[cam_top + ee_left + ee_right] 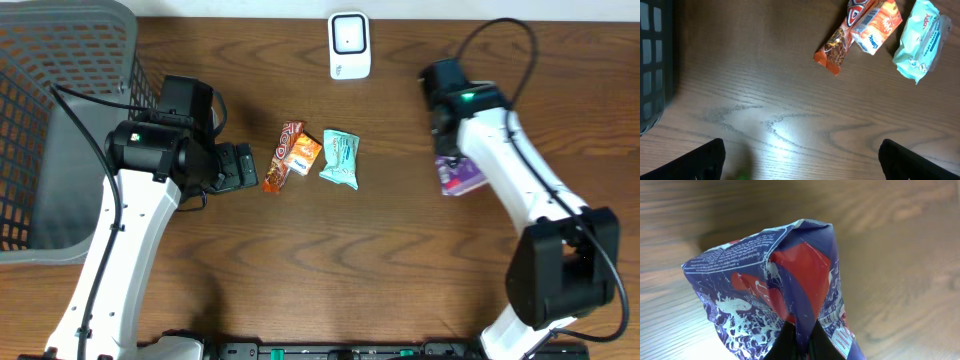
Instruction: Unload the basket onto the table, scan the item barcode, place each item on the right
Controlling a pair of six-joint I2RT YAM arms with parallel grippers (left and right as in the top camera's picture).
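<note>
A mock shop checkout: a wooden counter (400, 250) carries a grey shopping basket (30, 120) at nine o'clock, a white scanner (349, 45) at twelve, and wrapped snacks (300, 155) mid-counter.

purple snack bag (765, 295): lower end cut by right wrist frame, print too tiny to read | overhead: half tucked under right arm (500, 170) | left gripper (802, 150): only finger stubs at bottom edge | basket (60, 40): runs off left edge
</note>
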